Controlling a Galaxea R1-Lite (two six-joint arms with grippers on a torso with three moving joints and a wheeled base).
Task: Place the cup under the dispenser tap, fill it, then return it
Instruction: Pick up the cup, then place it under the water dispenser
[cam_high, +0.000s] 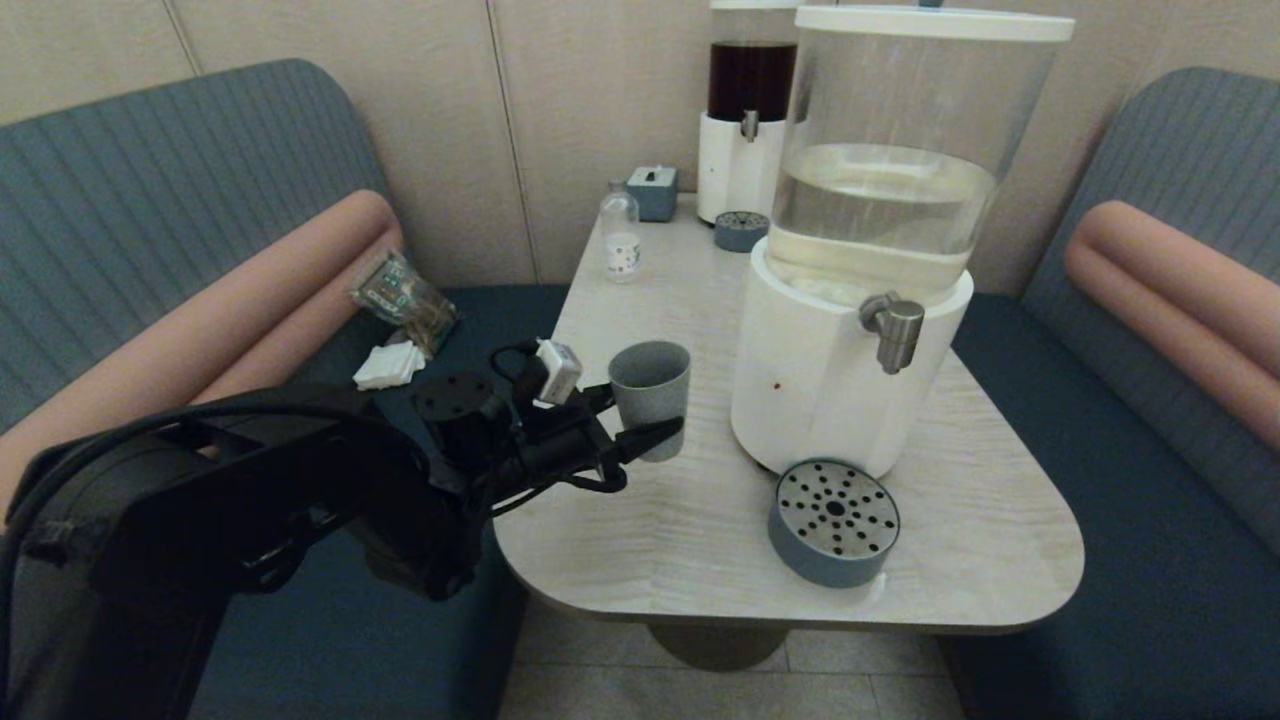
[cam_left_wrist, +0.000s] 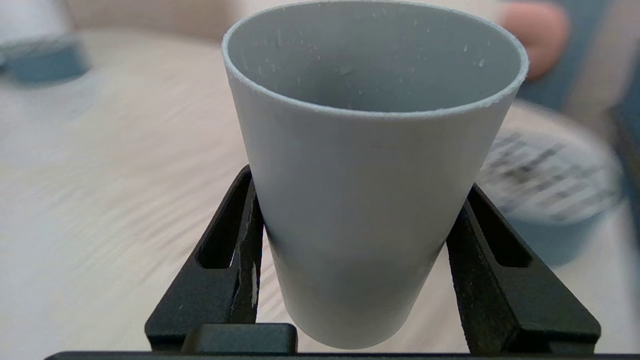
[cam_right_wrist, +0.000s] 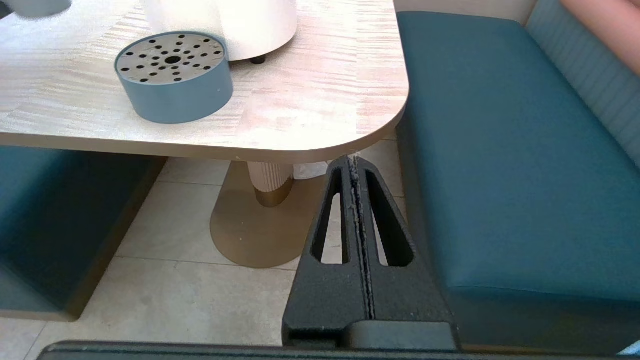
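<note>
The grey-blue cup (cam_high: 650, 385) stands upright near the table's left edge, left of the large white-based dispenser (cam_high: 850, 390). My left gripper (cam_high: 640, 420) reaches in from the left and is shut on the cup, with one finger on each side of its lower half. The left wrist view shows the cup (cam_left_wrist: 370, 200) empty, with droplets inside, held between both black fingers (cam_left_wrist: 240, 250). The brushed-steel dispenser tap (cam_high: 893, 330) juts out to the cup's right, well apart from it. My right gripper (cam_right_wrist: 354, 161) is shut on nothing, parked low beside the table's near right corner.
A round blue drip tray (cam_high: 834, 520) with a perforated steel top sits in front of the dispenser, below the tap. At the back stand a dark-liquid dispenser (cam_high: 748, 120), a second tray (cam_high: 741, 230), a small clear bottle (cam_high: 621, 238) and a blue box (cam_high: 653, 190). Benches flank the table.
</note>
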